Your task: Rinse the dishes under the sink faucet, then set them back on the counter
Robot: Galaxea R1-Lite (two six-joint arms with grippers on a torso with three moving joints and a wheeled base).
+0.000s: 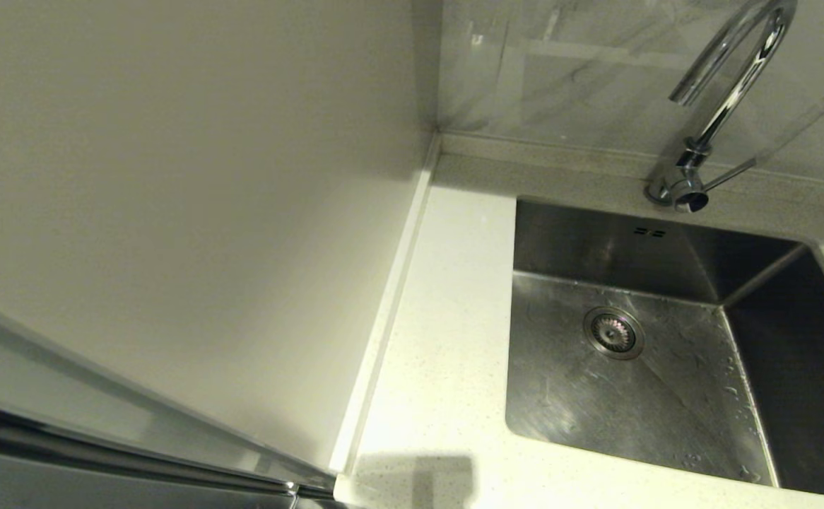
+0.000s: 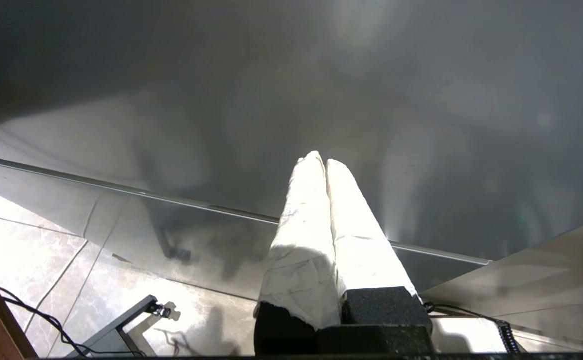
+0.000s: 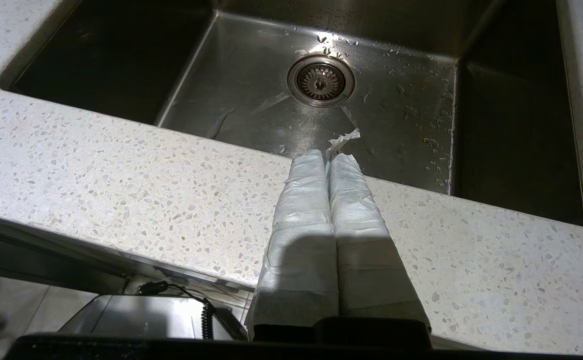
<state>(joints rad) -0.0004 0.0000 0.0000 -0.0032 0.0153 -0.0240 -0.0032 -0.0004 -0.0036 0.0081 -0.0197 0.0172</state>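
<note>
No dishes show in any view. The steel sink [image 1: 673,396] lies at the right of the head view with its round drain [image 1: 613,332], and the chrome sink faucet [image 1: 719,106] arches over its far rim. The speckled counter [image 1: 447,339] runs along the sink's left side. In the right wrist view my right gripper [image 3: 327,157] hovers above the counter [image 3: 121,185] at the sink's near edge, shut on a thin white scrap, its white-wrapped fingers [image 3: 301,210] pointing toward the drain [image 3: 321,80]. My left gripper [image 2: 320,161] is shut and empty, low beside a dark panel, away from the sink.
A plain cream wall panel [image 1: 172,212] fills the left of the head view. Water drops lie on the sink floor [image 3: 421,115]. Below the counter edge sit a coiled cable [image 3: 205,317] and tiled floor [image 2: 31,250].
</note>
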